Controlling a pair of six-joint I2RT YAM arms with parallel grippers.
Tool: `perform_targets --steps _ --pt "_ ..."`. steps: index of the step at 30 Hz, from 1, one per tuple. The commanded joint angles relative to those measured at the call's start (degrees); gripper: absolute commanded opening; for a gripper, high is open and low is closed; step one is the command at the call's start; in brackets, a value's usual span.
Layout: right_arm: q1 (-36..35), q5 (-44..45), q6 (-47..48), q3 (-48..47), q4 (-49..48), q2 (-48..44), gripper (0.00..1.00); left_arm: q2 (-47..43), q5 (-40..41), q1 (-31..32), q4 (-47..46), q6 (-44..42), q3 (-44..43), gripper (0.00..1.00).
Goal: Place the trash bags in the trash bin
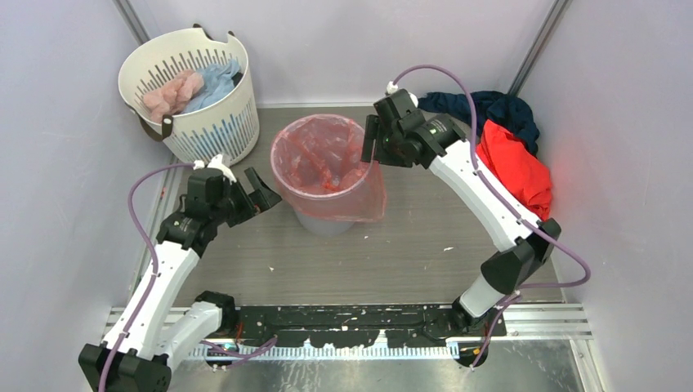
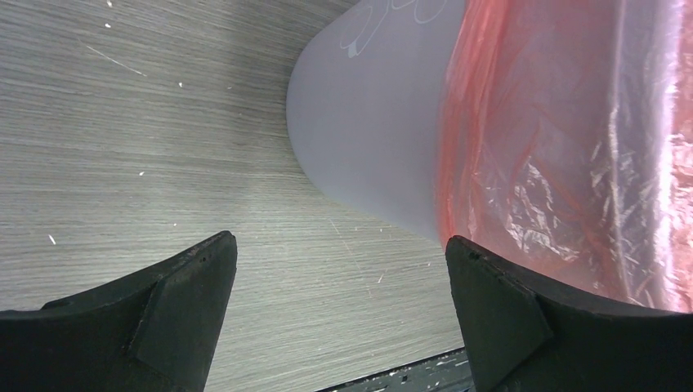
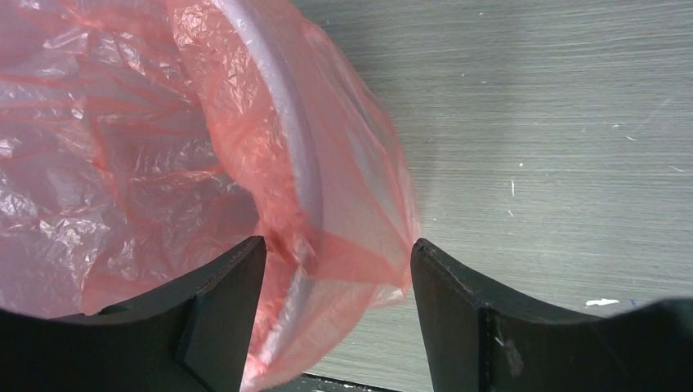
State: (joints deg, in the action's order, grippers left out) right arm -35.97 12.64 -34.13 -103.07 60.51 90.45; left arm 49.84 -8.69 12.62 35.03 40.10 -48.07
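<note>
The left gripper (image 2: 339,245) has its jaws spread wide with nothing between them. It is raised well above the table beside the near-left side of the bin (image 1: 324,222), fingers aimed at the grey wall but apart from it. The bin stands upright on the table (image 1: 425,237), long axis vertical, mouth facing up. The bag (image 1: 327,163) lies inside it, mouth also upward, its crinkled film bunched in the bottom and folded out over the rim. On the right side a flap hangs partway down the outside. At the bin's far-right rim, the right gripper (image 3: 335,245) points down with its jaws parted, one finger inside the rim and one outside. The rim and draped film lie in the gap, and nothing is pinched. Farther back on the left is a white basket (image 1: 216,131) holding pink and blue cloth. Red cloth (image 1: 515,167) and dark blue cloth (image 1: 498,106) are heaped at the far right.
</note>
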Motion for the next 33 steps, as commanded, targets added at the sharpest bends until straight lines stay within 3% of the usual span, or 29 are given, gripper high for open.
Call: perform_targets --steps 1,6,16,21,23,25,33 --pt "0.3 -4.4 1.7 -3.1 -2.8 1.9 0.71 -2.7 -0.8 -0.4 0.1 0.0 -2.3 1.0" --pt "0.3 -6.2 1.0 -1.1 -4.3 2.7 0.69 -5.2 -0.5 -0.5 1.3 0.2 -1.6 1.0" --pt "0.2 -7.4 1.5 5.5 -4.8 3.2 0.55 -1.6 -2.2 -1.8 2.2 -1.3 -2.6 1.0" --pt "0.1 -8.6 3.5 4.1 -4.1 5.9 0.27 -0.9 -4.2 -4.5 -0.6 -0.8 -1.4 1.0" --pt "0.1 -8.1 4.7 1.8 -2.4 6.9 0.1 -0.5 -5.0 -5.9 -1.7 -0.7 -1.3 1.0" --pt "0.2 -8.2 6.1 -0.5 -0.4 7.6 0.02 0.0 -7.2 -7.5 -3.2 -0.4 -1.0 1.0" --pt "0.2 -9.3 9.2 -3.1 5.9 5.6 0.01 1.2 -18.5 -11.6 -12.4 5.0 2.8 1.0"
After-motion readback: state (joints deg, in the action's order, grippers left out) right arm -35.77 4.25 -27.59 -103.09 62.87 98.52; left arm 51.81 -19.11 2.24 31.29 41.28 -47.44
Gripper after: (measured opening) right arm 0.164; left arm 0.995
